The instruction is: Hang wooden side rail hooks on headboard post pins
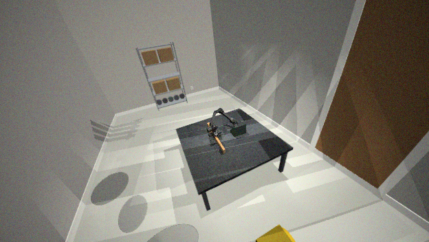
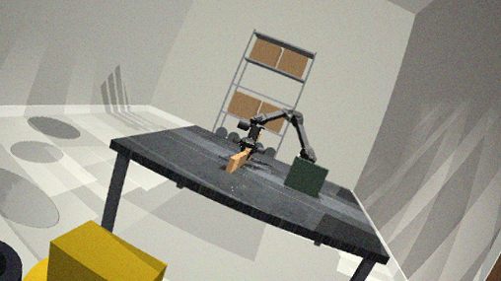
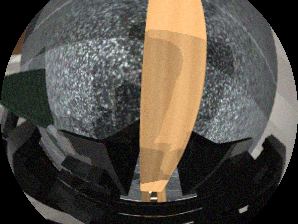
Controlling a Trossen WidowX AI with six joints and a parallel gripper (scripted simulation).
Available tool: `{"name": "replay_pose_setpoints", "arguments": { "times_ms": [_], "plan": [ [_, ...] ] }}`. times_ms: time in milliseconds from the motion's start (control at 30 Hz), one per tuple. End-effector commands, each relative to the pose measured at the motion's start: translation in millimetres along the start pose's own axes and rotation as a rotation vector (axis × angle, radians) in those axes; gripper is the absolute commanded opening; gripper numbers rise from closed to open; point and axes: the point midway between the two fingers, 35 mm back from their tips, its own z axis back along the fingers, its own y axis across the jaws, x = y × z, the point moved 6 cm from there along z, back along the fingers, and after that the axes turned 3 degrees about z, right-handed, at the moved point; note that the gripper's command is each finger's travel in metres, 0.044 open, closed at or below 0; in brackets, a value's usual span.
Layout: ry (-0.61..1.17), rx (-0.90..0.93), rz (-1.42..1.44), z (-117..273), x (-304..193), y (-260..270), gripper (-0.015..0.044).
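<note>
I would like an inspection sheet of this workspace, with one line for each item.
Surface: dark table, light and shadow patches across it.
Job's things: wooden rail, gripped; hooks on pins cannot be confirmed.
Clutter: a green block stands on the table by the arm's foot.
Gripper: closed on the rail.
Cables: nothing seen.
Surroundings: shelf rack with boxes; yellow object in front.
</note>
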Motion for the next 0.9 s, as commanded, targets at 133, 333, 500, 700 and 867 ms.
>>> {"name": "replay_pose_setpoints", "arguments": {
  "times_ms": [133, 333, 500, 700, 867],
  "plan": [
    [0.002, -0.006, -0.014, 3.0, -0.4, -1.1, 0.0],
    [0.002, -0.006, -0.014, 4.0, -0.4, -1.1, 0.0],
    [0.002, -0.006, -0.014, 4.8, -0.4, -1.1, 0.0],
    [0.002, -0.006, -0.014, 5.8, -0.4, -1.1, 0.0],
    [0.002, -0.006, -0.014, 6.6, -0.4, -1.1, 0.0]
  ]
}}
